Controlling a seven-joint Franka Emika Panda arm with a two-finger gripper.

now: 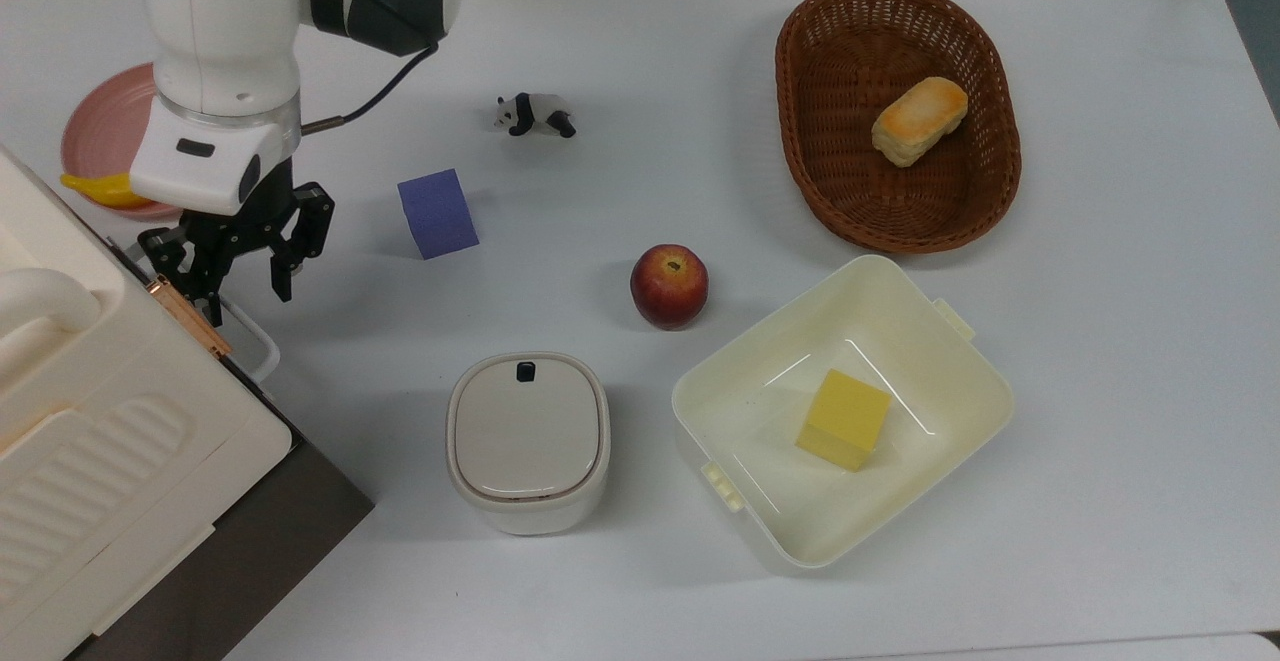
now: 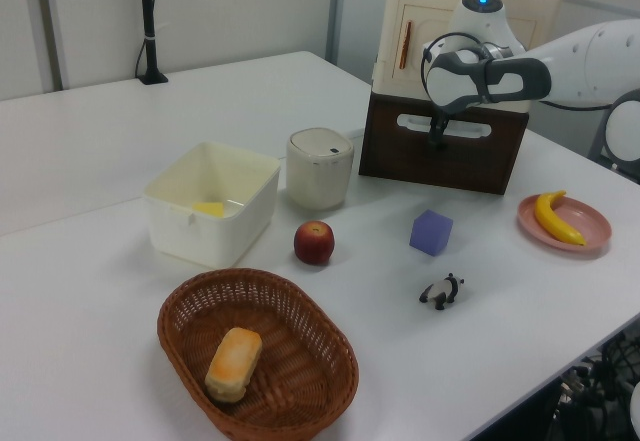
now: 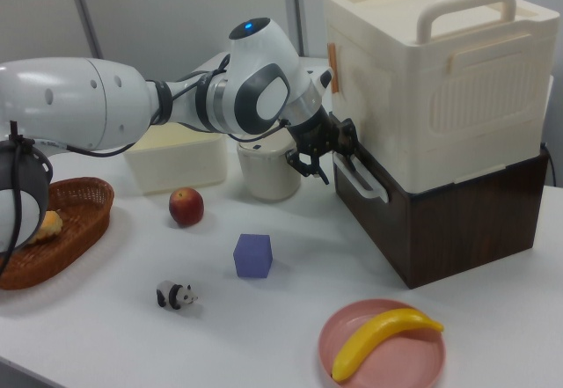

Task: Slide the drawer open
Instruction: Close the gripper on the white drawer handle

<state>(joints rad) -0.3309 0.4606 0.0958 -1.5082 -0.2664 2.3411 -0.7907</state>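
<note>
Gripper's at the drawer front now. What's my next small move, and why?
Probably ease the gripper in until its open fingers straddle the white handle, then close. The drawer looks shut, and nothing is gripped yet.

No readable text, labels or numbers, as far as visible

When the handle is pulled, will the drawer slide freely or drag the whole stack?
The drawer probably binds somewhat: the cream ribbed box sits on its cabinet. The handle looks rigid. The open tool sits near the middle, so the pull may not skew.
</note>
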